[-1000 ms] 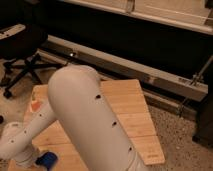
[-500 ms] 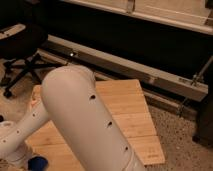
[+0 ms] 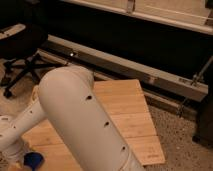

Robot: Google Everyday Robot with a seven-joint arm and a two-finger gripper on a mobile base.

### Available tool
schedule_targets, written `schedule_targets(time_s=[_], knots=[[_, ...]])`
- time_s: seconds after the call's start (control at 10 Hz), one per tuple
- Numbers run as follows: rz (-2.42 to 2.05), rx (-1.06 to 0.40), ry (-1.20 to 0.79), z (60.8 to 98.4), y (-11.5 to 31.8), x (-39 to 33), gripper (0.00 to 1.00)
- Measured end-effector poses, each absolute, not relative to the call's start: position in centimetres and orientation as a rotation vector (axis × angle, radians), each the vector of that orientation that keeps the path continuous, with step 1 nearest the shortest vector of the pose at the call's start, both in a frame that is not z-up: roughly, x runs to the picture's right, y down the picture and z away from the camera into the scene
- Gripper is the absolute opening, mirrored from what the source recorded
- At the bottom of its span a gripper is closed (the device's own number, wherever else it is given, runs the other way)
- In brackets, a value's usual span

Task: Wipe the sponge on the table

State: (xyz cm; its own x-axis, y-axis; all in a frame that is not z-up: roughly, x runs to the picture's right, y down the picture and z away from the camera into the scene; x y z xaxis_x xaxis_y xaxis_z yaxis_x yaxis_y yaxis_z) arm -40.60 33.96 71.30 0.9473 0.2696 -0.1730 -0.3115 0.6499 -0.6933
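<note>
The table [image 3: 125,107] has a light tan plank top and fills the middle of the camera view. My thick white arm [image 3: 80,120] crosses most of it from the lower right. The arm bends down to the gripper [image 3: 21,156] at the bottom left corner of the view. The small blue sponge [image 3: 34,160] is held in the gripper at the table's near left part. The arm hides much of the tabletop's left half.
A black office chair [image 3: 22,55] stands on the speckled floor [image 3: 180,140] at the left rear. A long metal rail [image 3: 130,67] runs along the dark wall behind the table. A thin orange edge [image 3: 35,93] peeks out left of the arm.
The arm has swung further left and toward the camera. The blue sponge has moved a little left along the table's near side with the gripper.
</note>
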Motion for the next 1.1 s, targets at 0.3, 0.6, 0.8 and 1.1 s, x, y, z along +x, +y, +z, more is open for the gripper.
schedule_targets(time_s=[0.3,0.6,0.8,1.1], knots=[[0.343,-0.791,0.059,72.6,33.2,-41.4,0.17],[0.370,-0.786,0.057,73.7,32.2,-42.0,0.17],[0.399,-0.775,0.053,74.7,30.7,-42.3,0.17],[0.423,-0.764,0.056,75.8,29.0,-42.6,0.17]])
